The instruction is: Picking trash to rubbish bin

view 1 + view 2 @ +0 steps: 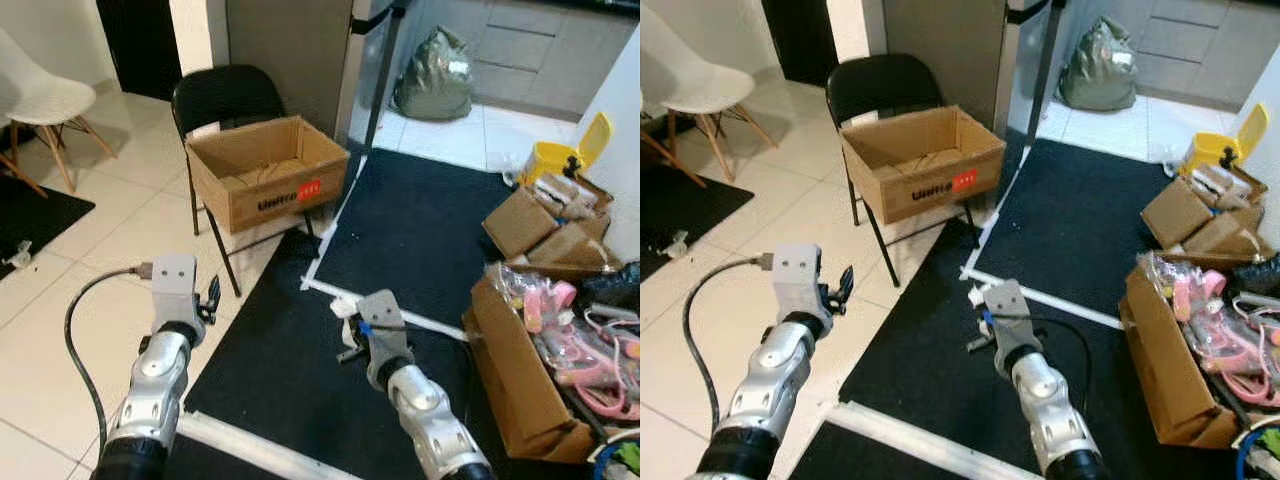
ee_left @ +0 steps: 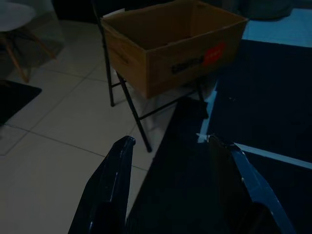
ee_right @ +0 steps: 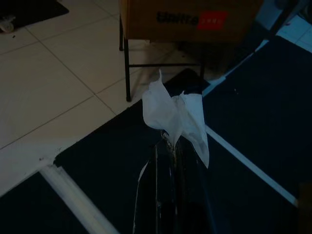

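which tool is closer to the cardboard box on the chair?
Left, narrowly. The left tool hangs open over the tiles short of the cardboard box on the black folding chair. The right tool, shut on white paper, sits further back over the black mat.

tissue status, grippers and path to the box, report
Right gripper shut on white tissue. Left gripper open, empty. Cardboard box on chair ahead, nothing between.

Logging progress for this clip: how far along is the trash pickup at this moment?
Pickup looks done: the right hand is shut on a crumpled white tissue, held above the black mat. In hand: carrying it toward the open cardboard box on the black folding chair ahead. Left: reaching the box and dropping the tissue in. The left hand is open and empty.
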`<state>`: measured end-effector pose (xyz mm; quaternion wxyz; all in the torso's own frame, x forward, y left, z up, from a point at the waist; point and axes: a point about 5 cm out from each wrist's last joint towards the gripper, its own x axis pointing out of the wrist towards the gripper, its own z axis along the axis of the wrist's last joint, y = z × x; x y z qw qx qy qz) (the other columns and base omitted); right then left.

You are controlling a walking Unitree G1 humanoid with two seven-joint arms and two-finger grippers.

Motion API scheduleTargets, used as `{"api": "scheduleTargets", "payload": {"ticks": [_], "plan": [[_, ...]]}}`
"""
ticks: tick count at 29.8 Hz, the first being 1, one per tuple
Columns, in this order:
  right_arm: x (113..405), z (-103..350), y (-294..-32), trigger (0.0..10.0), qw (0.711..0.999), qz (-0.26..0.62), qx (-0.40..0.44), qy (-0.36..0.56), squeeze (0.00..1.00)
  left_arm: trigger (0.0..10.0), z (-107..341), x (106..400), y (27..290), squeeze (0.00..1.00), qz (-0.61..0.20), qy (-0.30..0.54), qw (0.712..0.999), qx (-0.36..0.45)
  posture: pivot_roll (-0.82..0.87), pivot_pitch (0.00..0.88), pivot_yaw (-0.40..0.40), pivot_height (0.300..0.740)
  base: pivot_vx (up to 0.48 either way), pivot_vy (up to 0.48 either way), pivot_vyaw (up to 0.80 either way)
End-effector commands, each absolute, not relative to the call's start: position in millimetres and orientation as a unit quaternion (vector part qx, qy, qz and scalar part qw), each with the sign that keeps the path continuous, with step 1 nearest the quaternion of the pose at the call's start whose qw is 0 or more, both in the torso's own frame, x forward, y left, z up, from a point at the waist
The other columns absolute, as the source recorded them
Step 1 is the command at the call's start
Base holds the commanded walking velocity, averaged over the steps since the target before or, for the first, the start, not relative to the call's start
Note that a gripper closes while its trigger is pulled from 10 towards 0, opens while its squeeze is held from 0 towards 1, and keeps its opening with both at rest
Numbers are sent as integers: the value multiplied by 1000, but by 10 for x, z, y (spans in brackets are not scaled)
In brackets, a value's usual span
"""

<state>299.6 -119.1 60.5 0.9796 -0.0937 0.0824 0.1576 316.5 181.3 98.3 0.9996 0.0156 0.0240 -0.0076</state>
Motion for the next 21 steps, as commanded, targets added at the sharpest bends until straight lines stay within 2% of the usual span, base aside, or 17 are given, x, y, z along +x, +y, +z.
{"api": "scheduleTargets", "payload": {"ticks": [1,16,21], "plan": [[2955,566,-1223,10000,979,157,-98,88,0,10000,950,3136,1788,0,-12,31,999,15,-9,70,-3,740,334,0,0],[2979,587,-1230,10000,979,156,-95,87,0,10000,962,3160,1761,0,-15,28,999,14,-12,56,-10,740,332,0,0],[2975,577,-1223,10000,978,159,-97,91,0,10000,955,3154,1762,0,-14,28,999,14,-8,52,-13,740,332,0,-700]]}}
